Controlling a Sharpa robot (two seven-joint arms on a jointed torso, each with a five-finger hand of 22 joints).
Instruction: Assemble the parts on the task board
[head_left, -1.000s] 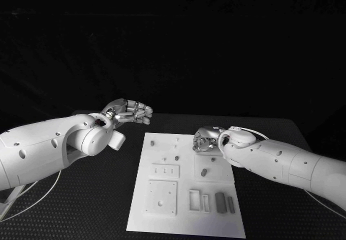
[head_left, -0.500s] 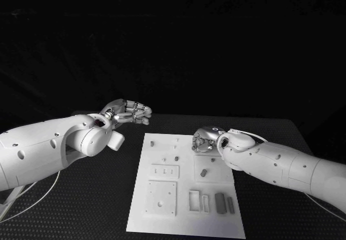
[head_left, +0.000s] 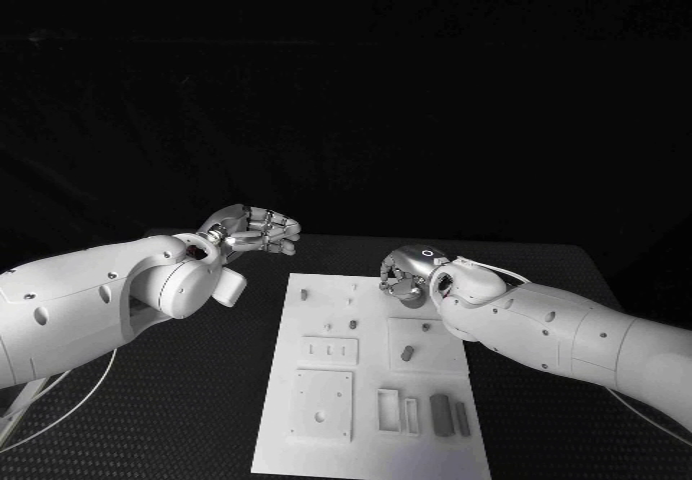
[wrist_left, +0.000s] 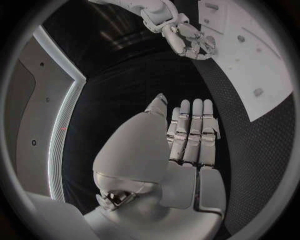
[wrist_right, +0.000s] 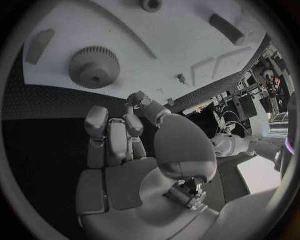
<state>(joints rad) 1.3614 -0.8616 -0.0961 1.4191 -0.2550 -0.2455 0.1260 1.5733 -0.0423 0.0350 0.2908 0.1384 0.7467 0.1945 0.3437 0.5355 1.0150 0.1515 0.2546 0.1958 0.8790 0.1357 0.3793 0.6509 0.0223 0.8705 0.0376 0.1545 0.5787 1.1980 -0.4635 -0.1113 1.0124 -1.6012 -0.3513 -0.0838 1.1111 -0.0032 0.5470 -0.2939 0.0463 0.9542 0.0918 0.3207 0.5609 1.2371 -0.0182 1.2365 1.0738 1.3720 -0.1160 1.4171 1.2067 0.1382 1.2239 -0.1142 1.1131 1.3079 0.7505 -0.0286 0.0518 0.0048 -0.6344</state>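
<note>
While only the left hand is hovering empty, the step in hand looks like the right hand moving a small part. The right hand (head_left: 405, 277) is hanging over the board's far right corner, fingertips pinching a small part, right above a grey gear (wrist_right: 94, 67) that is sitting flat on the white plate. The left hand (head_left: 257, 228) is waiting off the board's far left corner over the black surface (head_left: 173, 420), fingers straight and together, holding nothing.

Judging from that, the next move is calling for the right hand to carry the small part to its seat and let it go.

On the board's near end, a rectangular tray (head_left: 391, 411) is lying, apparently empty, and two dark bars (head_left: 441, 415) are sitting just beside it. A dark peg (head_left: 408, 352) is resting in the square block further up. Other small holes are too tiny to be telling what is in them.
</note>
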